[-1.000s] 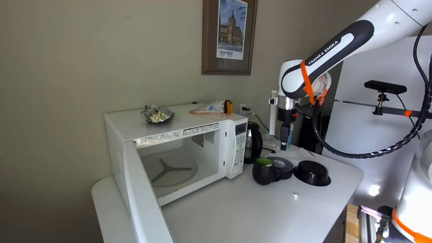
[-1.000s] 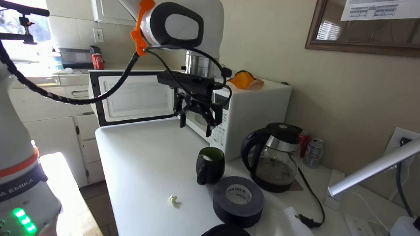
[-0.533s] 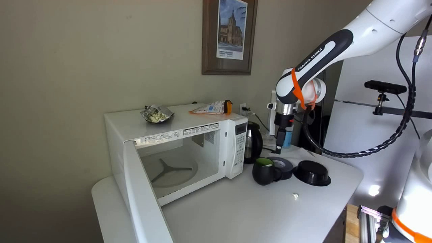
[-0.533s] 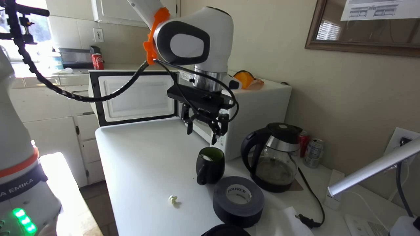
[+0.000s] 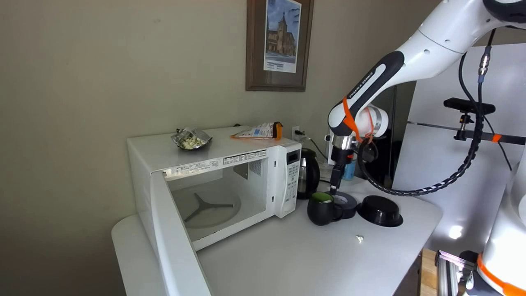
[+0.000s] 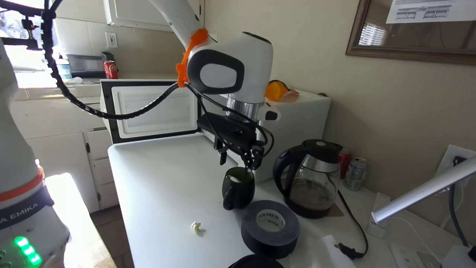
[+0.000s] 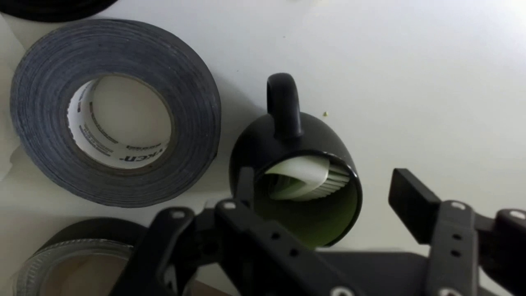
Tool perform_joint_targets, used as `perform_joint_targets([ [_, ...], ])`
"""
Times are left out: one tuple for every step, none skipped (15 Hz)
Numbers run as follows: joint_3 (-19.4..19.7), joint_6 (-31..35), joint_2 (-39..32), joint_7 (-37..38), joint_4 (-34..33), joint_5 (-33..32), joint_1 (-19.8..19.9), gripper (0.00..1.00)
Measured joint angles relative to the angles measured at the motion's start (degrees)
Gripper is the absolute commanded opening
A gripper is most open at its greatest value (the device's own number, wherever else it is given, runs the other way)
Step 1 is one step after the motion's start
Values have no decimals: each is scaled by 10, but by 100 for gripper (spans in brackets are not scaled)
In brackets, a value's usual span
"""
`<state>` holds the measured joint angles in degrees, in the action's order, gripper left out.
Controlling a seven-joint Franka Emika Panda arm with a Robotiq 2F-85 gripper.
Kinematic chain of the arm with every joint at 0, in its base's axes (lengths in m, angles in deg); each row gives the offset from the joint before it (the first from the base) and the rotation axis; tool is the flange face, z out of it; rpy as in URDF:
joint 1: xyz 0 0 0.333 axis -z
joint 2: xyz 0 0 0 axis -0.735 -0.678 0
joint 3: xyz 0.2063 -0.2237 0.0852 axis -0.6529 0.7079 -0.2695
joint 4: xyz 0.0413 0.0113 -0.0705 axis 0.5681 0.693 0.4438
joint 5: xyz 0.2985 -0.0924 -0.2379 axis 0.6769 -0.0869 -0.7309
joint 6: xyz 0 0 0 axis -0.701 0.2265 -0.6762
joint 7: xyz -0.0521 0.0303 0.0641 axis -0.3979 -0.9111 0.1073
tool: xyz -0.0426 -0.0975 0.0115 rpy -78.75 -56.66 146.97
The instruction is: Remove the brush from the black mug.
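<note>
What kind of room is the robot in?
It's most likely a kitchen, though the pictures don't show whose. You can tell from the open microwave, the glass jug beside it and the white cupboards in the background.

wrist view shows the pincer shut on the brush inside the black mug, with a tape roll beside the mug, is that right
Not quite: the wrist view shows the pincer open, its fingers apart and not gripping the brush. The brush is indeed inside the black mug, and the tape roll is beside the mug.
</note>
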<state>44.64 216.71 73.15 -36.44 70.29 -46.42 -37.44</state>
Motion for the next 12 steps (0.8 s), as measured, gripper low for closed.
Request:
perform_joint_targets([
  [-4, 6, -9, -5, -3, 10, 4, 82],
  [-8, 10, -17, -11, -6, 21, 7, 78],
  [-13, 15, -25, -15, -8, 30, 10, 65],
  [-19, 17, -32, -19, -11, 39, 13, 67],
  [-25, 19, -38, -21, -14, 45, 16, 65],
  [-31, 22, -44, -22, -16, 49, 18, 59],
  [-37, 25, -47, -22, -17, 53, 21, 63],
  [-42, 27, -50, -24, -18, 57, 22, 62],
  [-47, 28, -52, -27, -19, 60, 24, 61],
  [-52, 30, -54, -31, -20, 64, 25, 57],
  [-56, 30, -55, -33, -23, 66, 27, 57],
  [-59, 30, -58, -33, -26, 67, 29, 53],
])
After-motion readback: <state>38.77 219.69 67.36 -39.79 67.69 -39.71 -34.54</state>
